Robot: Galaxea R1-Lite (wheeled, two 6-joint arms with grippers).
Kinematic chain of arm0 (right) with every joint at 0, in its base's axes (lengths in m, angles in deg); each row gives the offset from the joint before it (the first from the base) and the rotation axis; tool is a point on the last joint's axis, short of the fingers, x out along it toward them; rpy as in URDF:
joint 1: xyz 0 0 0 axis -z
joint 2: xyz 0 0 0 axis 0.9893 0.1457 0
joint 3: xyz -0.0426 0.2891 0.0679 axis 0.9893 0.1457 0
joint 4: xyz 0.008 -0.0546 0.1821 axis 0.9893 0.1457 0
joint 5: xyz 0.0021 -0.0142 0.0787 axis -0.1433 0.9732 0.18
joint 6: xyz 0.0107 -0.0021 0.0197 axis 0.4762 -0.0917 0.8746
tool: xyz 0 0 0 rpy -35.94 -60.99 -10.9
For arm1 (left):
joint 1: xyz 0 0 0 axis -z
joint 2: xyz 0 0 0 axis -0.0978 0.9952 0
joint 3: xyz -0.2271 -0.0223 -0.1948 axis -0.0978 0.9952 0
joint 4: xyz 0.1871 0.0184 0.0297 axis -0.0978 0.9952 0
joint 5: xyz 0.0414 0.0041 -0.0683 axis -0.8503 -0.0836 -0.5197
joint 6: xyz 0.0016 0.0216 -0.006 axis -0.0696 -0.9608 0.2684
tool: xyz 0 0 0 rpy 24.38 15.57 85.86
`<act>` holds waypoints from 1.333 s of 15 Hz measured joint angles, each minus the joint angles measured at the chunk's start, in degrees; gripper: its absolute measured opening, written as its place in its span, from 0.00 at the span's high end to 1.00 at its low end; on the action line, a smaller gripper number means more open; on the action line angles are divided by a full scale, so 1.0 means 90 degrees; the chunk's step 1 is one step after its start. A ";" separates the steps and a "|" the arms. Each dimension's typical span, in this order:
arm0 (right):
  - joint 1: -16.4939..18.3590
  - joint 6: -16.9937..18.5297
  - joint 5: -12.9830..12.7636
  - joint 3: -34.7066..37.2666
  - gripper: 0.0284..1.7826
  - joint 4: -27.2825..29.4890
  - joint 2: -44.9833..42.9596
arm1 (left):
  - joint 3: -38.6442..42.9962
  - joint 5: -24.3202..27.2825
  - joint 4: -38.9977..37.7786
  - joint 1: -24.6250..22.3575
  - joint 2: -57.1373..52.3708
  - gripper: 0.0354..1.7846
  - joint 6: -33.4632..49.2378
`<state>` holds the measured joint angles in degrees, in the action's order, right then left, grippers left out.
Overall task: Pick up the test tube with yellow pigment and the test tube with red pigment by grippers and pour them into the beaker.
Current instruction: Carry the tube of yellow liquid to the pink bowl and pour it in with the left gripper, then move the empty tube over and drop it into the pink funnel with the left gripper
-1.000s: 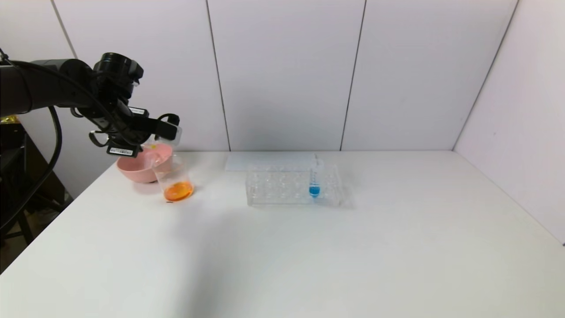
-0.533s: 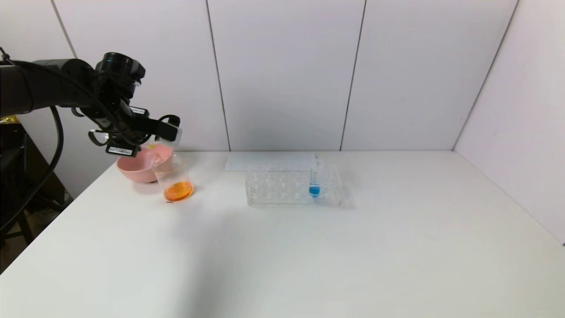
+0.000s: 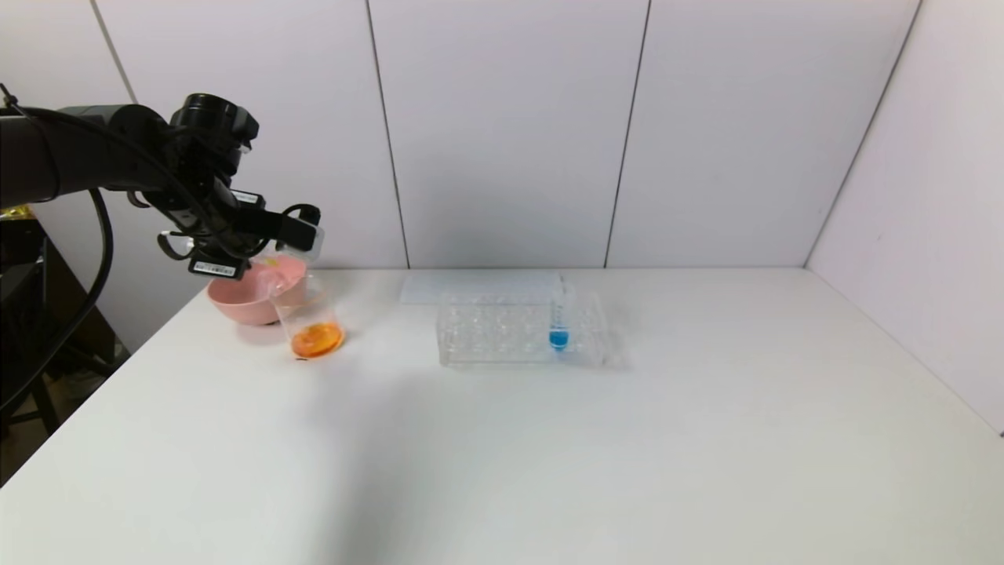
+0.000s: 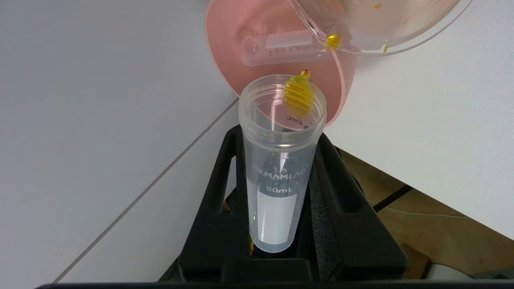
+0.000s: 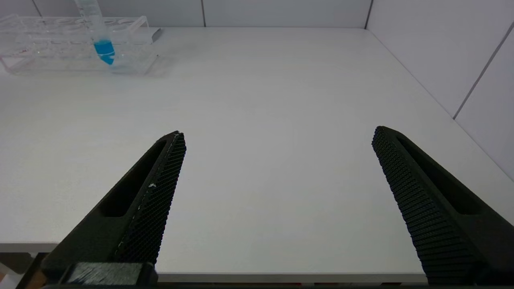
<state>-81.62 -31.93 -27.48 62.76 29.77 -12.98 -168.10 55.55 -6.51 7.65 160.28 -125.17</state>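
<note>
White table [image 3: 549, 439], left pincer [image 4: 281, 168] clenched on yellow tube [image 4: 281, 160], tipped over beaker [image 3: 307, 318], right pincer [image 5: 277, 168] released.

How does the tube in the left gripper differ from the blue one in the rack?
The tube with yellow pigment is gripped by the left gripper, tipped near the beaker, with only a yellow drop at its mouth. The blue tube stands upright in the rack, its liquid undisturbed. Both are clear plastic.

The beaker [image 3: 311, 320] and pink bowl [image 3: 249, 297] crowd the table's [image 3: 549, 455] far left corner, touching. The clear tube rack [image 3: 522, 329] with its blue-liquid tube [image 3: 559, 314] blocks the far middle. Open tabletop lies between them and in front.
</note>
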 joint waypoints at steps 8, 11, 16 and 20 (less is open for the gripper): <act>0.0000 0.0000 0.0000 0.0000 0.05 0.0003 0.0000 | 0.0076 0.0165 0.0005 -0.0089 -0.0249 0.76 0.0585; 0.0000 0.0003 0.0000 0.0000 0.05 0.0000 0.0000 | 0.0039 0.0676 -0.0012 -0.0156 -0.0340 0.76 0.1229; 0.0000 0.0000 0.0000 0.0000 0.05 0.0003 0.0000 | 0.0083 0.1337 -0.0024 -0.0287 -0.0558 0.76 0.2349; 0.0000 0.0000 0.0000 0.0000 0.05 0.0000 0.0000 | 0.0100 0.1942 -0.0024 -0.0355 -0.0730 0.76 0.3427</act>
<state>-81.62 -31.93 -27.48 62.76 29.77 -12.98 -167.20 73.03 -6.73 4.45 153.71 -94.33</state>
